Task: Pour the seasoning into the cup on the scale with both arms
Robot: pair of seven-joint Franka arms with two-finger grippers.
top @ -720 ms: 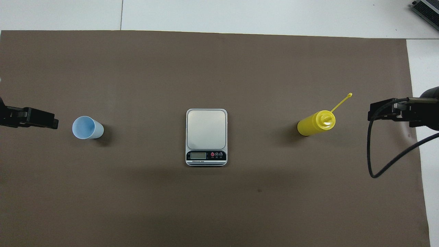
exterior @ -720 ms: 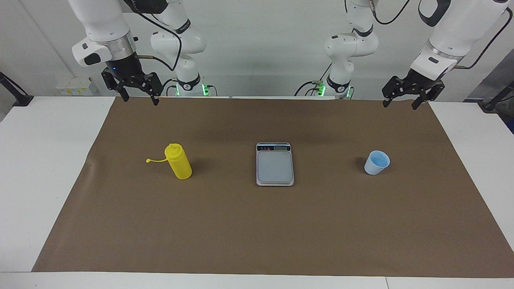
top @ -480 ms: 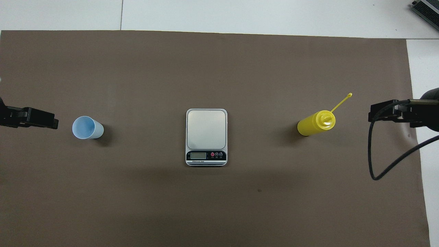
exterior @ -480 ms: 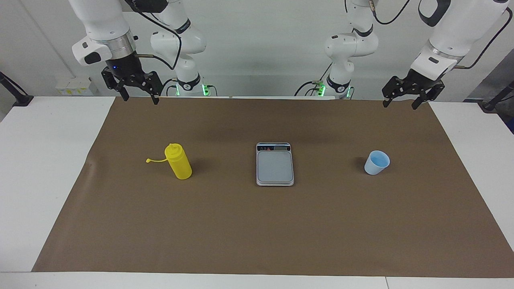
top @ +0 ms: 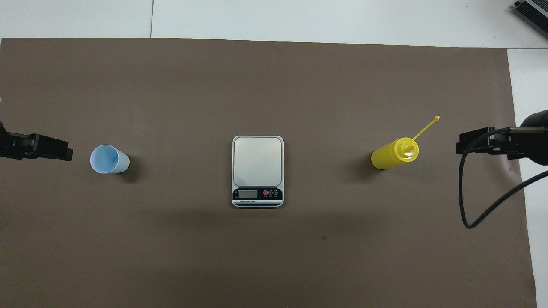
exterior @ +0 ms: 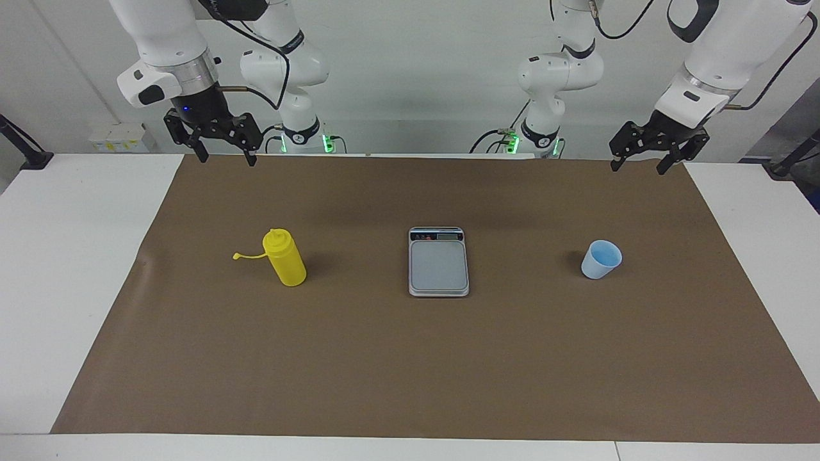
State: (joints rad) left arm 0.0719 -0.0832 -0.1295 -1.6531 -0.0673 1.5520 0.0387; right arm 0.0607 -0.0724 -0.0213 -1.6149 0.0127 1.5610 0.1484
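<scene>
Facing view shows both arms raised over the robots' edge of the brown mat [exterior: 410,371], nothing grasped. The right gripper [exterior: 227,156] hangs with fingers spread and empty, above the mat near the seasoning [exterior: 285,258], which stands upright toward the right arm's end. The left gripper [exterior: 637,166], fingers likewise apart, hangs over the mat's edge at the left arm's end, where the cup [exterior: 601,259] stands upright. The scale [exterior: 438,261] lies between them, its plate bare. The cup likely goes first: the left gripper should come down around the wall below the rim, pinch lightly so the thin plastic does not buckle, and set it centred on the plate. The bottle's tethered cap [exterior: 237,257] dangles clear of the nozzle.
</scene>
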